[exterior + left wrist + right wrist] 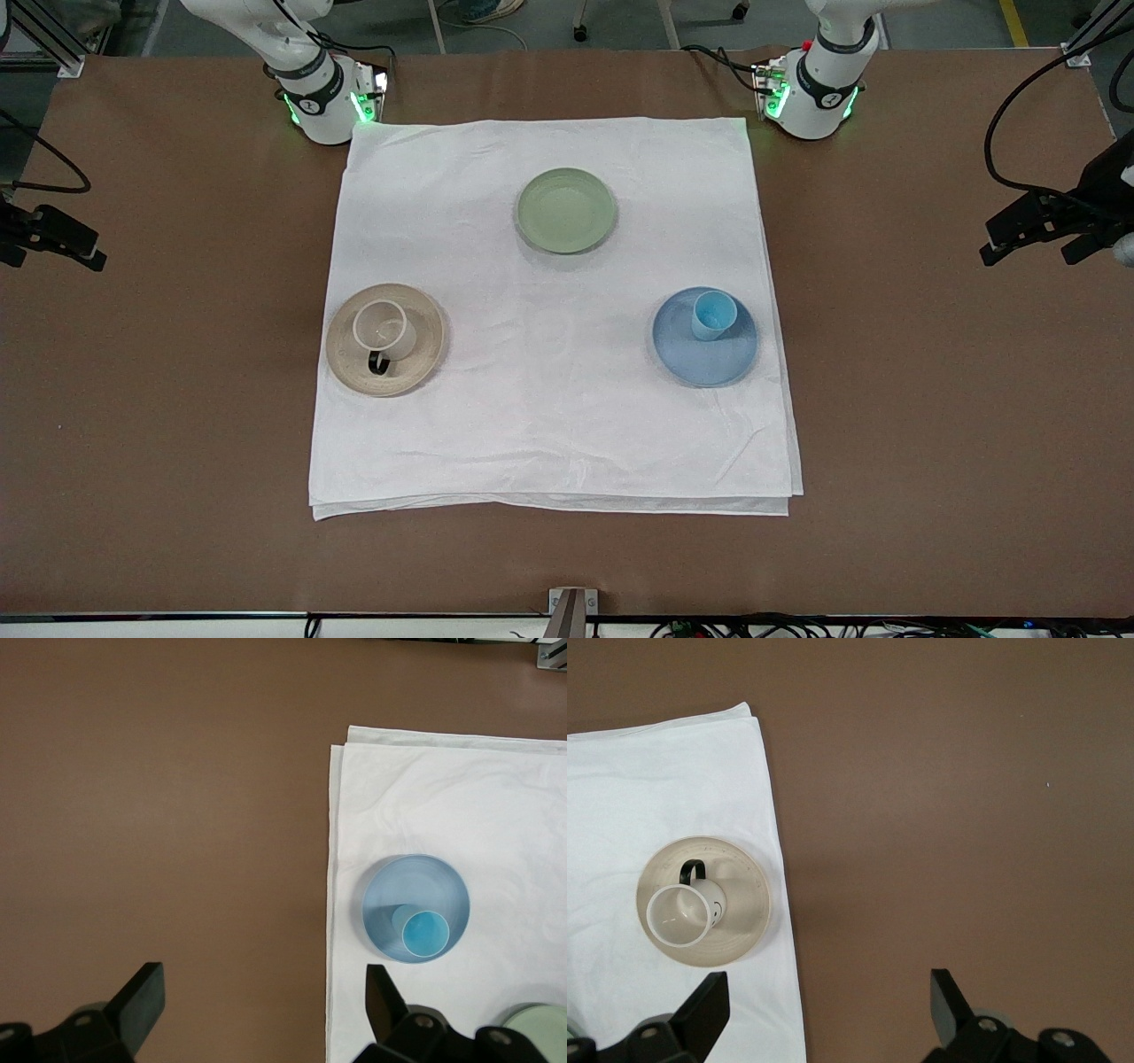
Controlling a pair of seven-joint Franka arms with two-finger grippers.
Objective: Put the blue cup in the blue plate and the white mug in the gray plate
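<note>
The blue cup (pixel 713 314) stands upright in the blue plate (pixel 709 363), toward the left arm's end of the white cloth. The white mug (pixel 383 328) stands in the gray plate (pixel 427 350), its black handle toward the front camera, at the right arm's end. My left gripper (pixel 1035 251) is open and empty, high over bare table beside the cloth; its wrist view shows the gripper (pixel 263 979), cup (pixel 425 933) and plate (pixel 390 895). My right gripper (pixel 49 255) is open and empty, high over the cloth's edge (pixel 827 983), apart from the mug (pixel 678 914) and plate (pixel 749 895).
A pale green plate (pixel 567 210) lies empty on the white cloth (pixel 549 425), nearer the arm bases; its rim shows in the left wrist view (pixel 540 1023). Brown table (pixel 930 399) surrounds the cloth. Cables lie near both table ends.
</note>
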